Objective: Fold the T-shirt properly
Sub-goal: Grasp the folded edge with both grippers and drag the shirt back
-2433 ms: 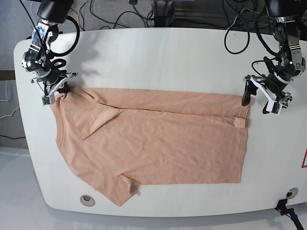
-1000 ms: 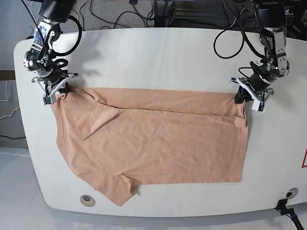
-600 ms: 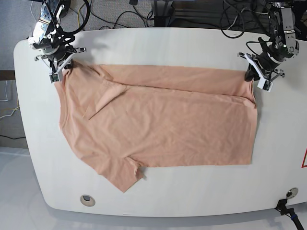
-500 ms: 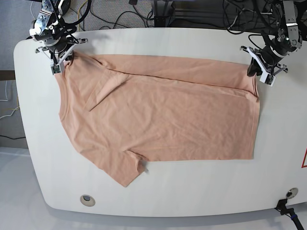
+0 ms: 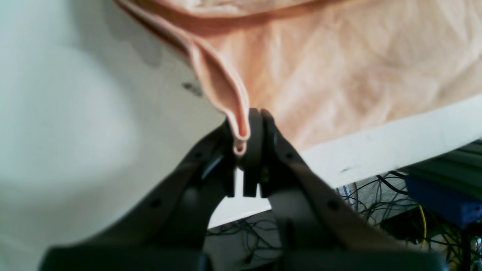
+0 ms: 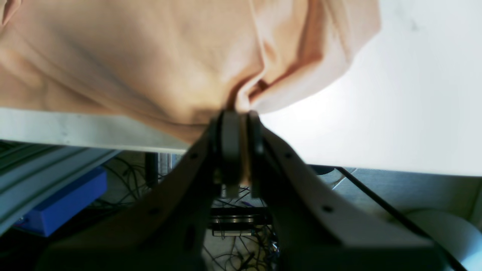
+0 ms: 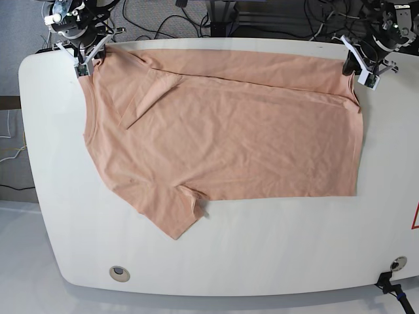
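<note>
At the upper left of the base view, one corner of the T-shirt (image 7: 222, 131) was pinched by the right fingers (image 7: 82, 60). The shirt was spread across the table (image 7: 262, 261). At upper right, another corner was pinched by the left fingers (image 7: 357, 65).

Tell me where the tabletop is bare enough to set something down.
Bare table runs along the near edge, below the T-shirt's hem and sleeve. A narrower strip lies along the base view's left edge. The far edge is crowded: the left tool and right tool each pinch a shirt corner there.
</note>
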Controlling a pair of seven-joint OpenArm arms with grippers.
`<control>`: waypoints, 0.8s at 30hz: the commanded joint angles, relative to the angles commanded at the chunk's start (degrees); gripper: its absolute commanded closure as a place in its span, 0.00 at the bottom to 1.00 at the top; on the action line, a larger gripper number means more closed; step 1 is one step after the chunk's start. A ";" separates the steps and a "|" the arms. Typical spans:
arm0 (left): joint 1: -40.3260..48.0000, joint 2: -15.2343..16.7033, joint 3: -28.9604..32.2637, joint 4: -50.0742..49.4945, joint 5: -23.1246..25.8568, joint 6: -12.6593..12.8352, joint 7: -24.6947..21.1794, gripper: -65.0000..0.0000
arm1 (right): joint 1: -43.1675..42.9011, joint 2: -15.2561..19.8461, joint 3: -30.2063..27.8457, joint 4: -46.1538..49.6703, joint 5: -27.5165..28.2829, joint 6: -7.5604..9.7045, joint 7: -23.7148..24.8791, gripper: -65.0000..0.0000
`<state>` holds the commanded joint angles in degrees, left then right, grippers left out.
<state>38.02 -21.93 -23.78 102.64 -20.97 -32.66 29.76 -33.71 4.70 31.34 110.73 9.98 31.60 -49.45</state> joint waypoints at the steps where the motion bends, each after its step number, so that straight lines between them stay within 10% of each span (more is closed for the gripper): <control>1: 0.00 0.00 0.00 -0.09 0.00 0.00 0.00 1.00 | 0.09 0.09 0.00 0.00 0.00 0.00 0.00 1.00; 11: 0.00 -0.26 0.09 -0.18 0.35 0.00 0.09 1.00 | 0.26 0.18 -0.26 0.00 0.00 0.00 0.00 0.99; 14: -0.35 -0.35 0.09 -0.18 0.35 0.00 4.22 0.99 | 0.26 0.26 -0.26 0.09 0.00 0.00 0.00 0.78; 19: -1.32 -0.35 -0.09 0.09 4.75 0.00 5.63 0.51 | 0.26 0.26 -0.18 0.79 0.00 0.00 0.00 0.68; 24: -2.99 -0.35 -2.29 2.55 6.77 0.00 5.71 0.49 | 0.26 0.35 -0.09 2.46 0.00 0.00 0.00 0.68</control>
<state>35.03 -22.29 -26.07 105.19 -14.20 -32.66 35.47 -33.45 5.05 31.25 113.19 9.98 31.60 -49.45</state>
